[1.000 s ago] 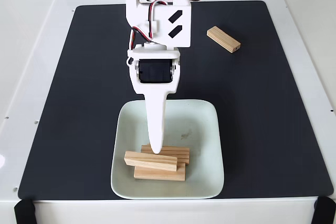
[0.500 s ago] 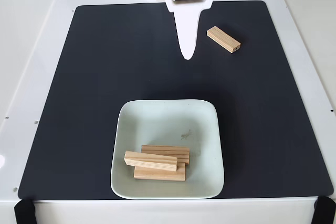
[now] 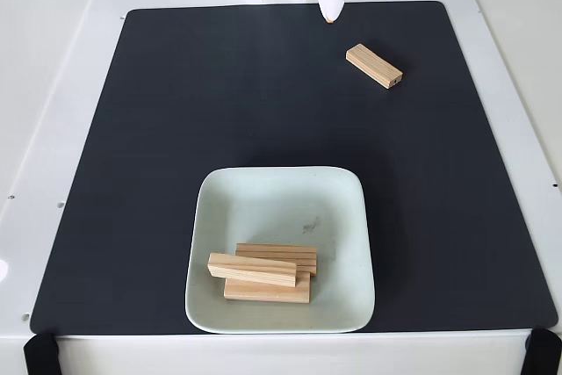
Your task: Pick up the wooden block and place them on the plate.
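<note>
White table (image 3: 53,85), large black mat (image 3: 219,111) with rounded corners covering its middle, even bright light

A lab-like bench: white table (image 3: 53,85) under a black mat (image 3: 219,111).

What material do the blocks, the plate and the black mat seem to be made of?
Blocks: light unfinished wood, with visible grain and grooves. Plate: probably glazed ceramic or melamine, pale mint with a soft sheen. Mat: matte black, perhaps rubber or foam, with no glare.
</note>
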You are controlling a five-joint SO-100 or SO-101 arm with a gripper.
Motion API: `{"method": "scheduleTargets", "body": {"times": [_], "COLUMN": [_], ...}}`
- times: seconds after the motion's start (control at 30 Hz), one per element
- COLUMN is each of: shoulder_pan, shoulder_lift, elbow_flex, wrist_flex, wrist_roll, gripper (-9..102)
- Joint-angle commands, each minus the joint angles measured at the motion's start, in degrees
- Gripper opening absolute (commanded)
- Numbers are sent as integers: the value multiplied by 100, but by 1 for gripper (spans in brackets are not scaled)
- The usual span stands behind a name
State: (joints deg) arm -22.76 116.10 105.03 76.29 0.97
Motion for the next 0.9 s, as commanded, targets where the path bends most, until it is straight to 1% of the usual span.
{"method": "scheduleTargets", "body": {"times": [0.0,0.07,0.13,0.2,0.3,0.4,0.57,0.73,0.8,0.87], "shoulder_pan": [-167,-255,-360,-431,-527,-677,-976,-1283,-1415,-1529], "shoulder_lift": [519,677,791,853,879,844,773,756,624,387], "elbow_flex": [642,958,1301,1714,2224,2391,2294,2065,1819,1397], "wrist_flex": [9,0,-237,-765,-1723,-2101,-2101,-2057,-1758,-1204], "wrist_roll": [-26,44,53,158,747,1230,2399,3182,3463,3779], "gripper": [0,0,0,0,-1,-1,-1,-1,-1,-1]}}
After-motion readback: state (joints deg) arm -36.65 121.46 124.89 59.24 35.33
